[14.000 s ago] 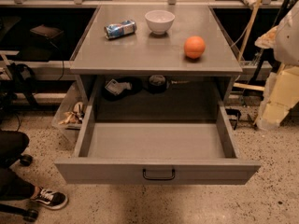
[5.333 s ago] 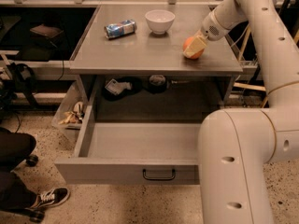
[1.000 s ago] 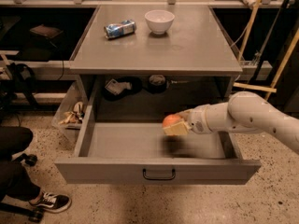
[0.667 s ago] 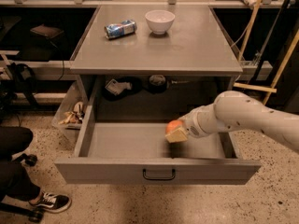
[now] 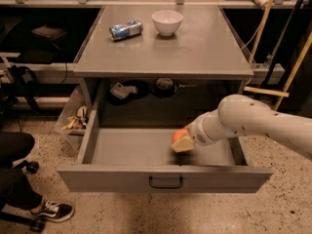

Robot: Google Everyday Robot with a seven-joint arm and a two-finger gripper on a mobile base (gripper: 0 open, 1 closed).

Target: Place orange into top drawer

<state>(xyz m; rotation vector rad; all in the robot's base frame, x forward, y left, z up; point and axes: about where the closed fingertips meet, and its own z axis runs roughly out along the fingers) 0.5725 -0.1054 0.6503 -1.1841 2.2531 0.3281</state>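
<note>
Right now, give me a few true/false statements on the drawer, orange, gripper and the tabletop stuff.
1. The drawer is pulled open. True.
2. The gripper holds the orange within the open drawer. True.
3. The bowl sits left of the can in this view. False: it is to the can's right, both on the tabletop.
4. The can stands upright. False: it lies on its side.

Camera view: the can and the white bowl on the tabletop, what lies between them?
Only bare tabletop, in the camera view. The gripper is inside the top drawer, holding the orange.
</note>
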